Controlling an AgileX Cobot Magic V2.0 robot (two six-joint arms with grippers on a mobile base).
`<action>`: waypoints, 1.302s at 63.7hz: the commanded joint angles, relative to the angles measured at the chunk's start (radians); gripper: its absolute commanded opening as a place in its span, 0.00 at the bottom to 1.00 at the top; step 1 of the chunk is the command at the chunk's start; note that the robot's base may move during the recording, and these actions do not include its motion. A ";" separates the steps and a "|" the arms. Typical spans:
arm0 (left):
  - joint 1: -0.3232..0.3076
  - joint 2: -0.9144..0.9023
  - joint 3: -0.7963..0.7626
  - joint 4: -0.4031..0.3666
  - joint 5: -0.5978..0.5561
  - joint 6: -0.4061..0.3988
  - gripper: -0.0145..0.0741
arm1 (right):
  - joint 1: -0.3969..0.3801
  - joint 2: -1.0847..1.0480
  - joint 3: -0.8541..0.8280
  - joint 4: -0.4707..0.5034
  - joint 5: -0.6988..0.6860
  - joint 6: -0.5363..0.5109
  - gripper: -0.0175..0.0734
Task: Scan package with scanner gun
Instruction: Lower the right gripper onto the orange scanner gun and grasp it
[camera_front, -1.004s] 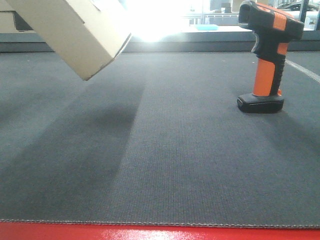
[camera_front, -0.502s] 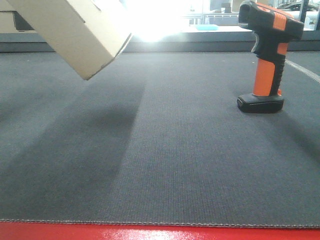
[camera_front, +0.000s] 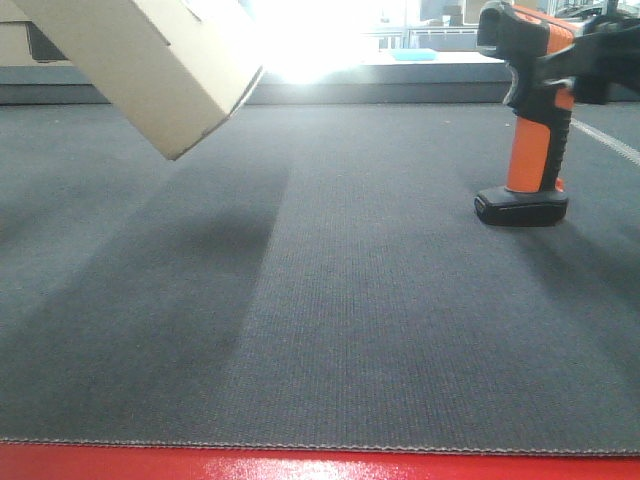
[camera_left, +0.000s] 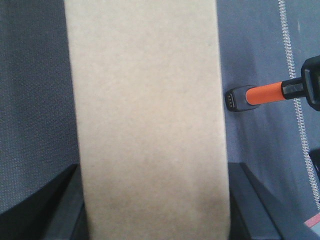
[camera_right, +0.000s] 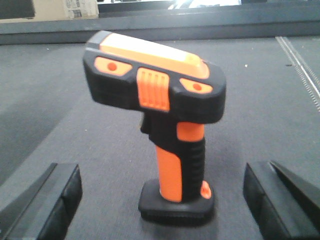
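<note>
Package (camera_front: 150, 70) was up in the air at the left of the front view, tilted, 1 corner pointing down, clear of the grey mat (camera_front: 330, 330). It was a big tan box, and it filled the middle of the left wrist view with plain cardboard. Its shadow (camera_front: 190, 270) lay as a dark band on the mat below.

The left gripper (camera_left: 155, 170) was clamped on the package, with 2 dark fingers (camera_left: 50, 210) pressed against opposite sides.

Over on the right, well apart from the package, the scanner (camera_front: 530, 120) stood upright on the mat on its flat black foot (camera_right: 176, 206). Its handle was orange, and its head was black with an orange stripe.

The right gripper (camera_right: 162, 172) was spread wide and held nothing. It had 1 finger (camera_right: 47, 202) either side of the scanner, with a clear gap on both sides. In the front view a dark part of it crossed in front of the scanner's head at the right edge.
</note>
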 joint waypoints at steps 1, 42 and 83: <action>0.000 -0.008 -0.009 -0.026 -0.006 0.001 0.04 | 0.002 0.054 -0.043 0.014 -0.033 0.001 0.81; 0.000 -0.008 -0.009 -0.008 -0.006 0.001 0.04 | 0.003 0.275 -0.170 0.116 -0.111 0.001 0.81; 0.000 -0.008 -0.009 0.025 -0.006 0.001 0.04 | 0.030 0.379 -0.232 0.128 -0.229 0.001 0.81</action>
